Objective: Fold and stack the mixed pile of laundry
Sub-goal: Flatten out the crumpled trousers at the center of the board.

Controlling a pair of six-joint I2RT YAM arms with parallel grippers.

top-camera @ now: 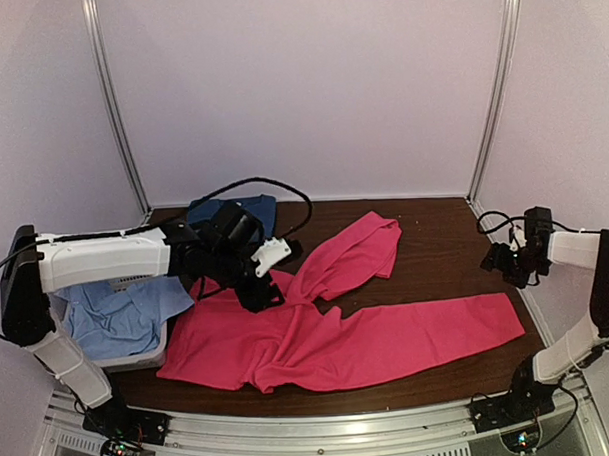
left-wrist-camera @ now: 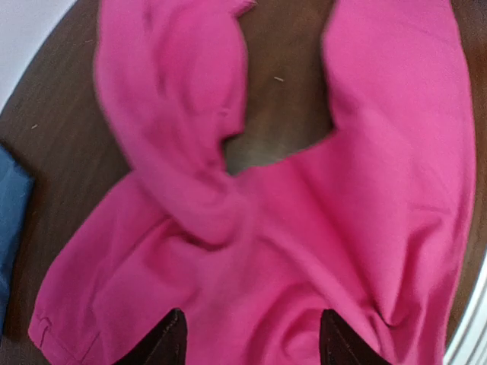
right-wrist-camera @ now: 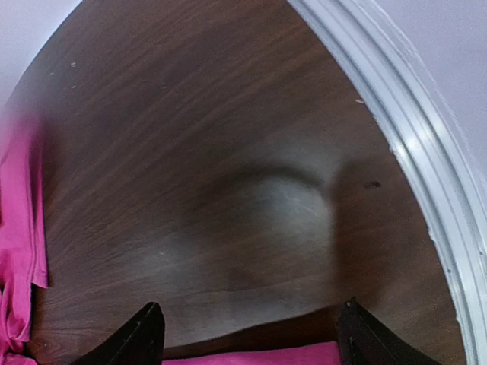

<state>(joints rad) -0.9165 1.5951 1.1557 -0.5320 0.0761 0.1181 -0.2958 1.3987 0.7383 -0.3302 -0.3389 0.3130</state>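
A magenta-pink shirt (top-camera: 338, 332) lies crumpled and spread across the middle of the dark wooden table (top-camera: 435, 233). My left gripper (top-camera: 259, 298) hovers over its left part, jaws open. In the left wrist view both fingertips (left-wrist-camera: 171, 341) stand apart over the rumpled pink shirt (left-wrist-camera: 304, 228), holding nothing. My right gripper (top-camera: 506, 264) is open at the table's right edge, clear of the cloth. Its wrist view shows bare wood, with the pink shirt (right-wrist-camera: 266, 356) just showing at the bottom edge. A pale light-blue cloth (top-camera: 117, 315) fills the basket. A dark blue T-shirt (top-camera: 239, 205) lies at the back.
A white slotted basket (top-camera: 139, 358) sits at the table's left front corner, under my left arm. A black cable loops over the back of the table. The metal frame rail (right-wrist-camera: 426, 175) runs close by my right gripper. The dark blue T-shirt (left-wrist-camera: 11, 220) shows at the left wrist view's edge.
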